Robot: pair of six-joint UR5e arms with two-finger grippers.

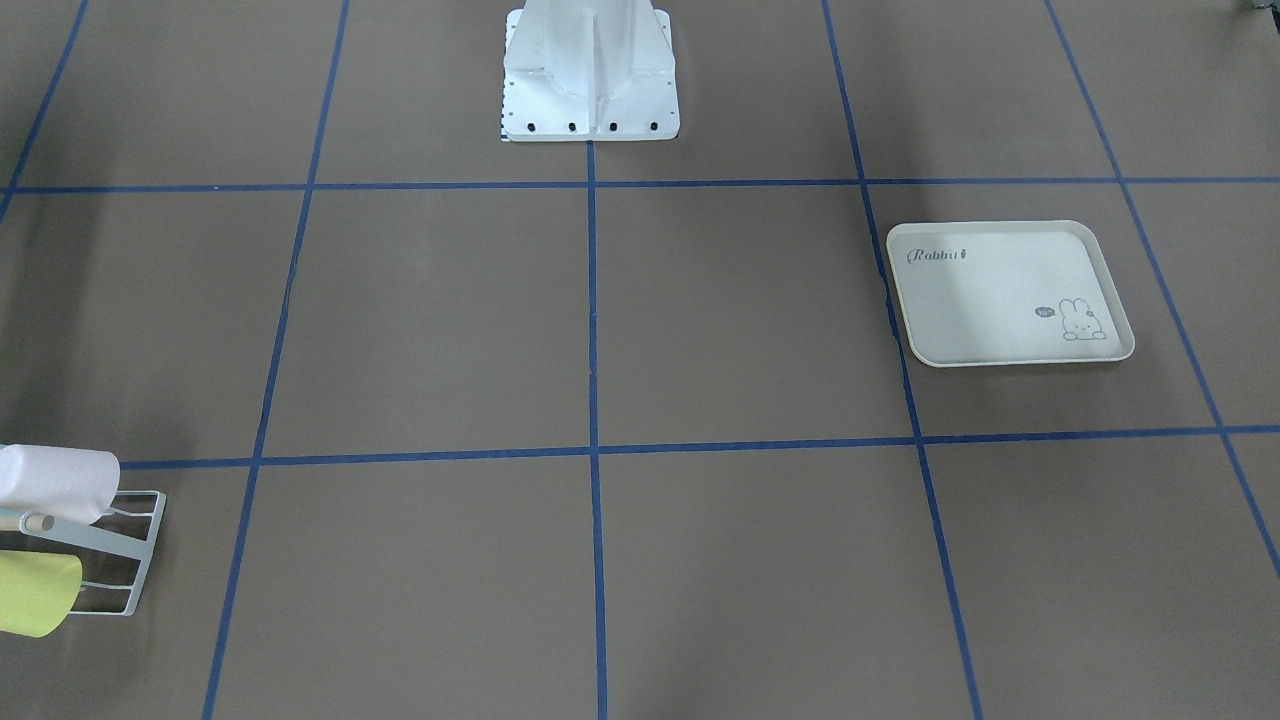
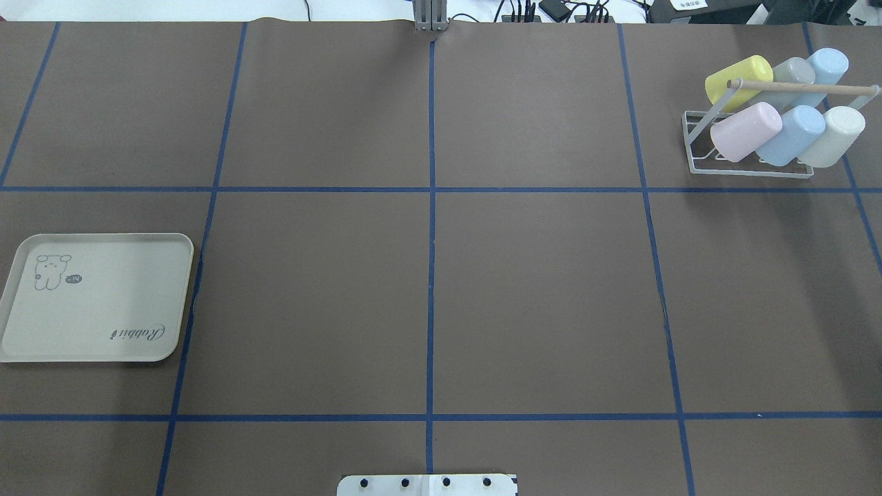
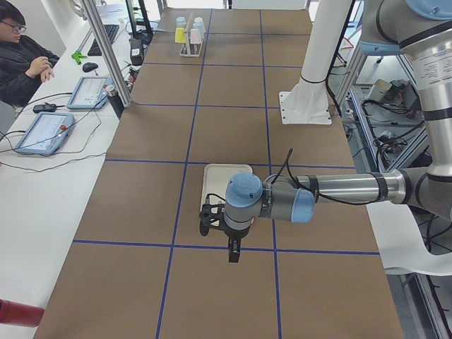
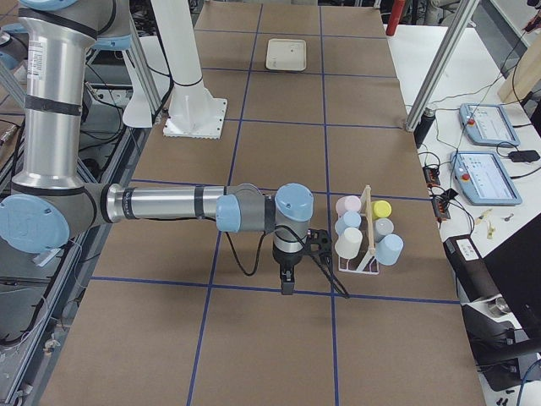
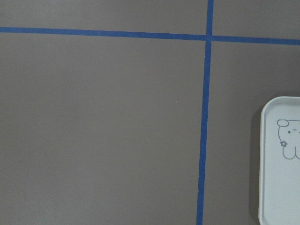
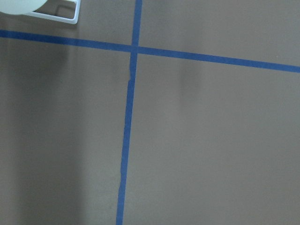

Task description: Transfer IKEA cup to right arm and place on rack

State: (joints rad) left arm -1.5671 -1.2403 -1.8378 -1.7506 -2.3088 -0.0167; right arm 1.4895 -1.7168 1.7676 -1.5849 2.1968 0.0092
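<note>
Six cups slant on the rack, long axes across its rod. Right fingers near it, left fingers well apart (spread: cannot tell), over brown, blue-taped worktop.

The cream tray, lying near one end of the surface, bears the word "Rabbit" in grey script at one corner. The small dark speech bubble beside its rabbit drawing holds letters too small to read.
</note>
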